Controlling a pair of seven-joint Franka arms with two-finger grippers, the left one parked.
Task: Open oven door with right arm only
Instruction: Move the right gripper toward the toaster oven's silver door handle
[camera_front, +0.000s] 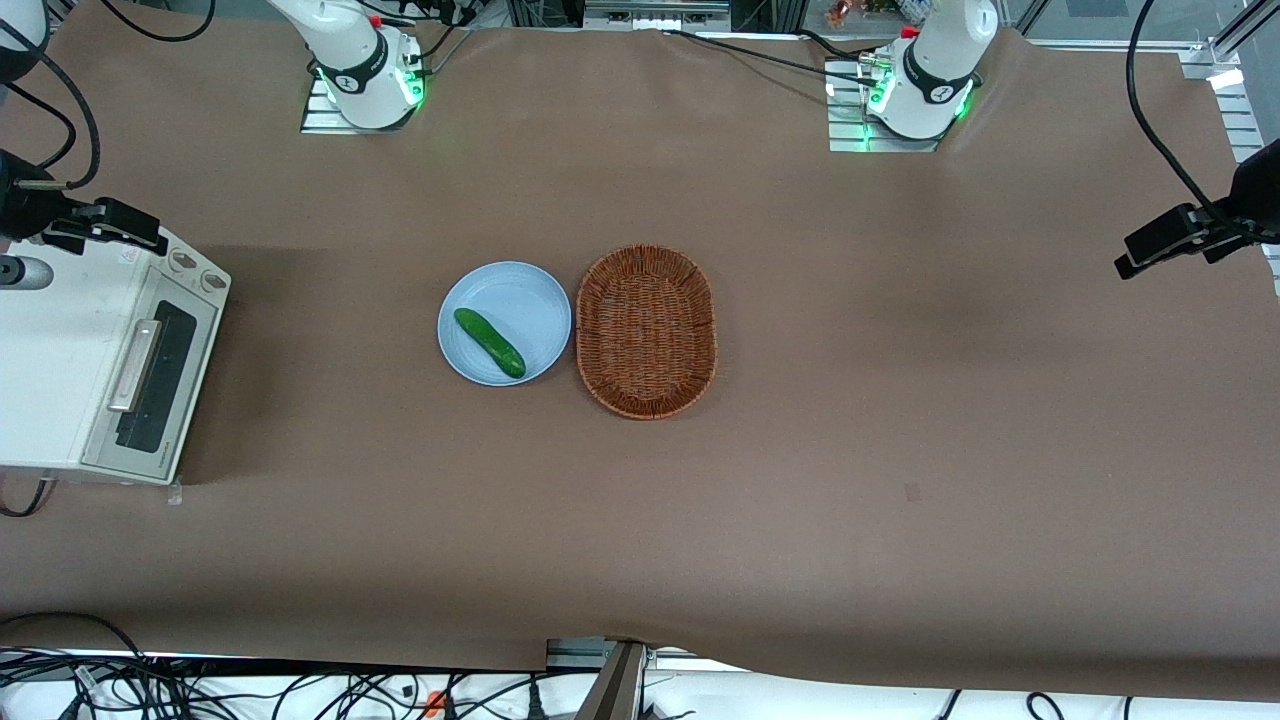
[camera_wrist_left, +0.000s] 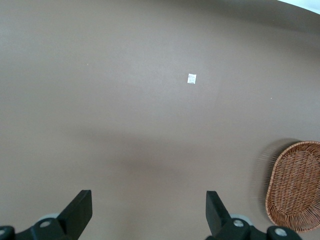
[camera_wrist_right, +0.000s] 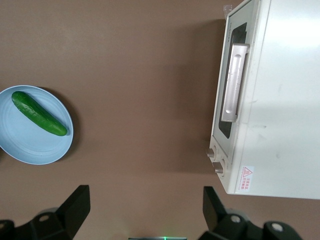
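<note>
The off-white oven (camera_front: 55, 370) stands at the working arm's end of the table, also in the right wrist view (camera_wrist_right: 285, 100). Its oven door (camera_front: 150, 375) is shut, with dark glass and a silver bar handle (camera_front: 135, 365). The door (camera_wrist_right: 226, 85) and handle (camera_wrist_right: 235, 82) show in the wrist view too. The right arm's gripper (camera_front: 100, 222) hangs above the oven's knob end, farther from the front camera than the handle, touching nothing. Its gripper (camera_wrist_right: 145, 210) is open and empty, with black fingertips (camera_wrist_right: 75, 202) set wide apart.
A blue plate (camera_front: 525, 300) holding a green cucumber (camera_front: 490, 343) lies mid-table, and it shows in the wrist view (camera_wrist_right: 30, 145). A brown wicker basket (camera_front: 647, 330) sits beside the plate, toward the parked arm. Two knobs (camera_front: 198, 272) sit at the oven's end nearest the gripper.
</note>
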